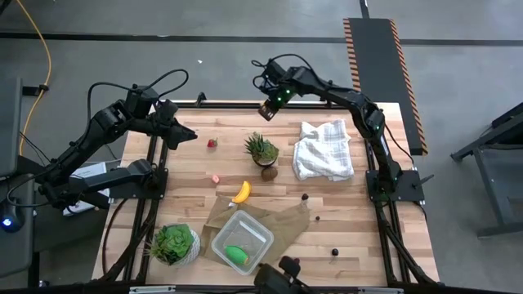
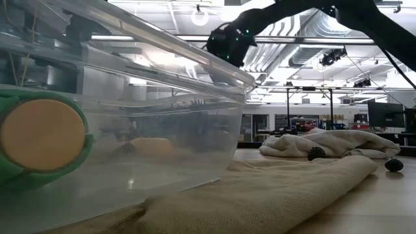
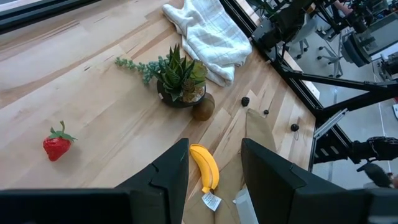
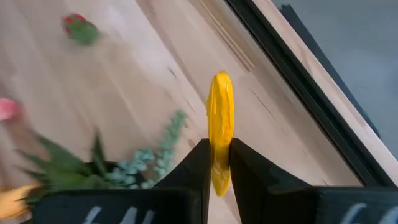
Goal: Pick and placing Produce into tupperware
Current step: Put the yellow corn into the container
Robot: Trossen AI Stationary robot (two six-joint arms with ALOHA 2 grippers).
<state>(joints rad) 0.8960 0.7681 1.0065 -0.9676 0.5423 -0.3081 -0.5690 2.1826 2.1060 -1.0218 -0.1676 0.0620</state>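
1. Tupperware [image 1: 243, 237] sits at the desk's near edge on a brown cloth [image 1: 278, 219], green oval [image 1: 238, 255] inside; banana [image 1: 241, 192] lies just beyond.
2. Left gripper [image 1: 189, 135] waits near the far-left corner, fingers apart, empty.
3. Right gripper [image 4: 217, 163], high over the far edge, pinches a yellow-orange piece [image 4: 220, 127]; carry it directly above the box before releasing.

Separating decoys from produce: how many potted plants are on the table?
2: the spiky plant mid-table, beside the white cloth; the leafy plant beside the tupperware. None appears hidden.
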